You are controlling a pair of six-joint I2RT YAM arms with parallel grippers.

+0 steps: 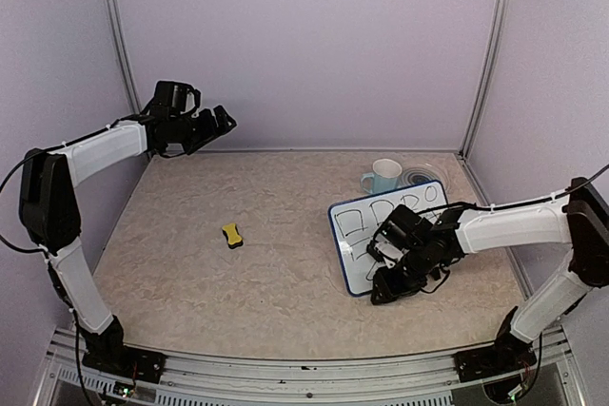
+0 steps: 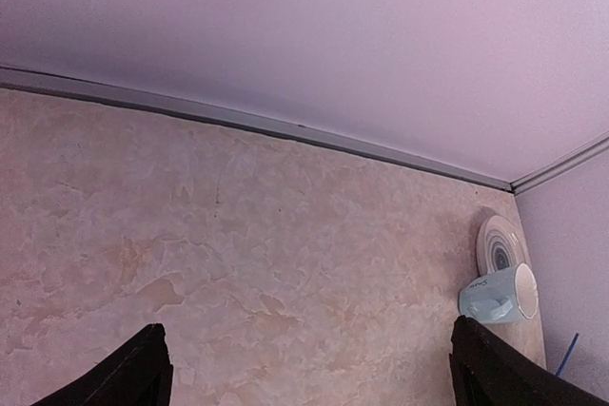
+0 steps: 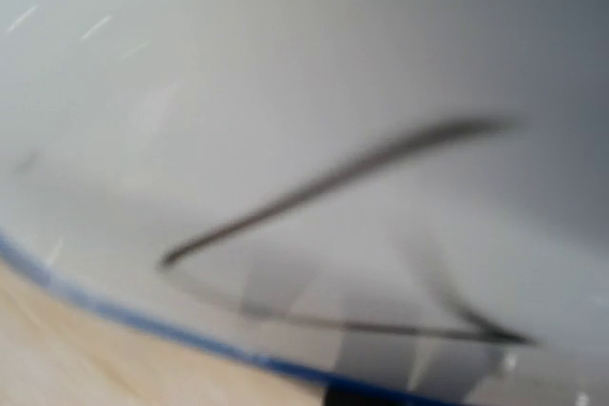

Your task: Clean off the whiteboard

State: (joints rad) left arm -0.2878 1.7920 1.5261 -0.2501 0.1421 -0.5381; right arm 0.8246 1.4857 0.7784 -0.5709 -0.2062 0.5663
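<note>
The table (image 1: 190, 273) is my working floor. The whiteboard (image 1: 354, 225) lies flat on its right side, just in front of the mug (image 1: 383, 176), with black marker boxes and strokes across it. My right gripper (image 1: 385, 284) is low over the board's near half. Its wrist camera gives only blurred white surface, a marker line and the blue rim, so I cannot tell whether the fingers are apart or closed. The left gripper (image 1: 217, 123) hangs high at far left, fingers spread wide, holding nothing. The yellow sponge (image 1: 232, 235) sits mid-table, well apart from the board. In my judgement a good wipe needs flat, steady pressure and overlapping strokes that stop short of the mug.
</note>
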